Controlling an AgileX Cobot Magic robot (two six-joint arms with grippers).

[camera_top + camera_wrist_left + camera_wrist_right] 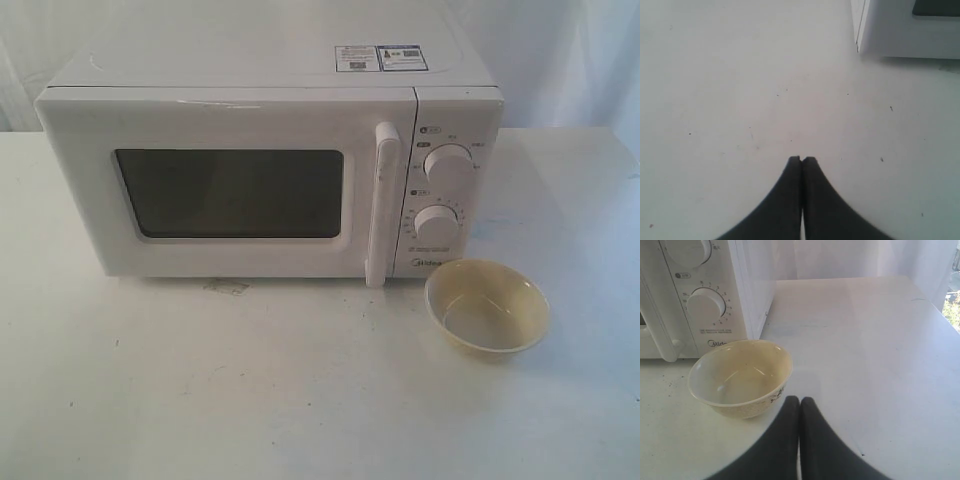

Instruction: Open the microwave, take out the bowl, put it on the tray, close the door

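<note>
White table (200, 400) up front, with the bowl (487, 305) standing on it at the lower right, outside the microwave (270, 100), whose door (230, 195) is shut.

Upright and empty, the cream-yellow bowl sits just in front of the two round knobs (447, 162), right of the tall bar handle (383, 205); the microwave fills the upper left and middle of the frame, stickers (380, 57) on its top. Right gripper (799, 399) is closed on nothing, its black fingers (785, 430) pressed together well above the table, not touching the bowl. Left gripper (801, 159) is closed and empty too, hanging over the table well away from the microwave.
</note>
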